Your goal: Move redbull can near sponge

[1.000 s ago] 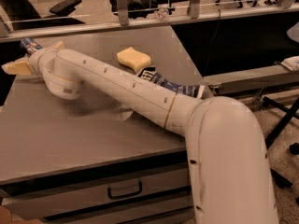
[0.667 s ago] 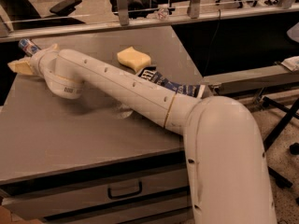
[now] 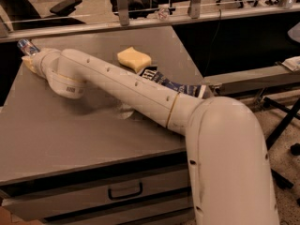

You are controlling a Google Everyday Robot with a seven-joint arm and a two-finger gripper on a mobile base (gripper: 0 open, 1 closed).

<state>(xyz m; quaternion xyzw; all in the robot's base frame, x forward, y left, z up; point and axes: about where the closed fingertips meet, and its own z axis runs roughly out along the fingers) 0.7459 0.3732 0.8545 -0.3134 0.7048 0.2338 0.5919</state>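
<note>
The redbull can (image 3: pixel 26 46), slim silver and blue, stands at the far left back corner of the grey table (image 3: pixel 70 130). My gripper (image 3: pixel 29 63) is at that corner, right in front of and below the can, mostly hidden behind my white wrist (image 3: pixel 65 76). I cannot tell if it touches the can. The pale yellow sponge (image 3: pixel 134 59) lies at the back middle of the table, well to the right of the can, just beyond my forearm.
A dark blue chip bag (image 3: pixel 174 84) lies flat to the right of the sponge, partly under my arm. My arm (image 3: pixel 140 90) crosses the table diagonally. A metal railing (image 3: pixel 123 6) runs behind the table. Drawers (image 3: pixel 124 190) are in its front.
The tan end of my gripper stuck out past the table's left edge; it has since drawn in to the right, under the can. The can has shifted slightly left; the sponge has not moved.
</note>
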